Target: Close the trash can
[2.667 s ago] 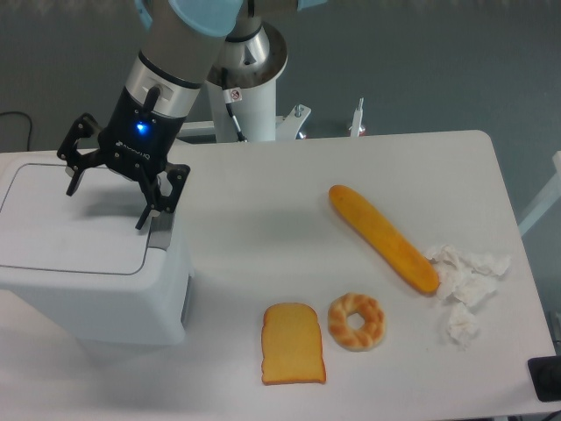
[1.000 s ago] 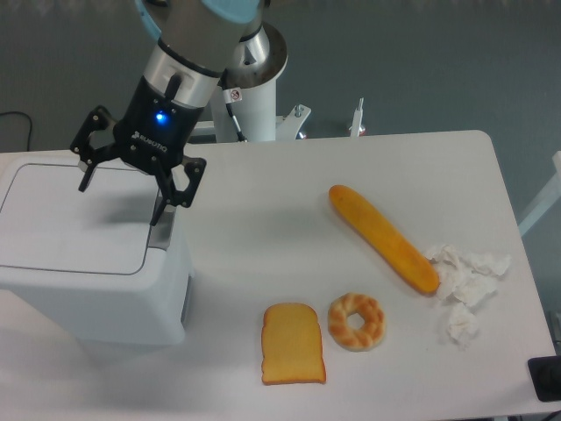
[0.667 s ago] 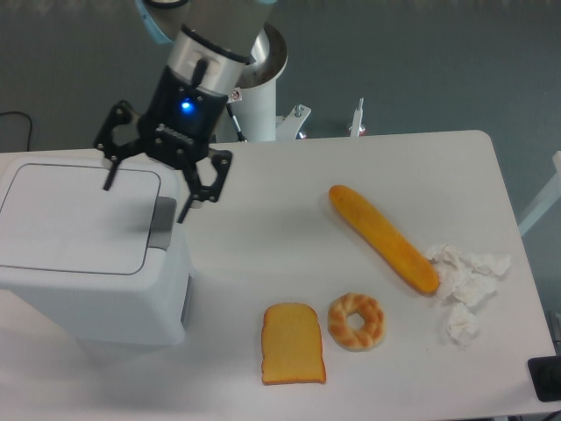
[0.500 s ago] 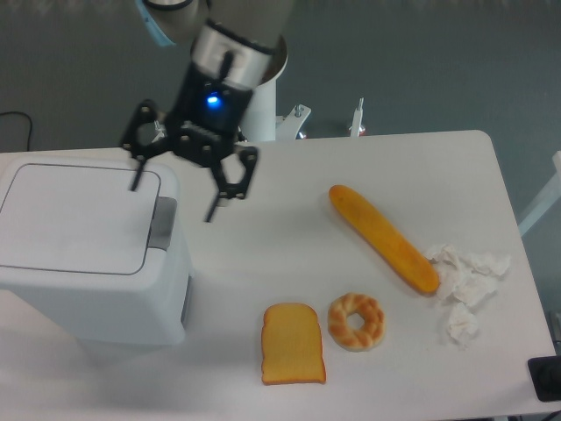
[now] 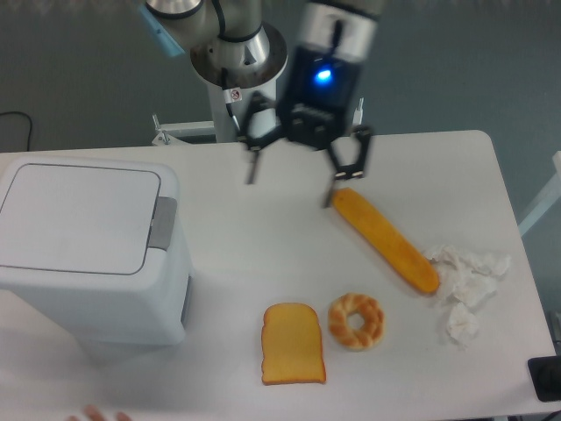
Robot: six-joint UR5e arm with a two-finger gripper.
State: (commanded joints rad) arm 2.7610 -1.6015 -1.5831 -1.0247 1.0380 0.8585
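Observation:
The trash can [image 5: 92, 250] is a large white bin at the left of the table. Its flat lid [image 5: 79, 215] lies down flush, with the grey latch tab [image 5: 161, 223] at its right edge. My gripper [image 5: 291, 188] hangs open above the middle back of the table, well to the right of the bin and apart from it. Nothing is between its fingers. One fingertip [image 5: 329, 200] hovers just left of the end of a long bread stick [image 5: 383, 238].
A toast slice [image 5: 293, 343] and a bagel [image 5: 356, 321] lie near the front middle. Crumpled white paper [image 5: 465, 281] sits at the right edge. The robot base [image 5: 238, 66] stands behind the table. A fingertip of a hand [image 5: 95, 415] shows at the bottom left.
The gripper has lifted off the bin's lid and swung right to the table's middle back, staying open. The lid stays flat. A fingertip of a hand has appeared at the bottom left.

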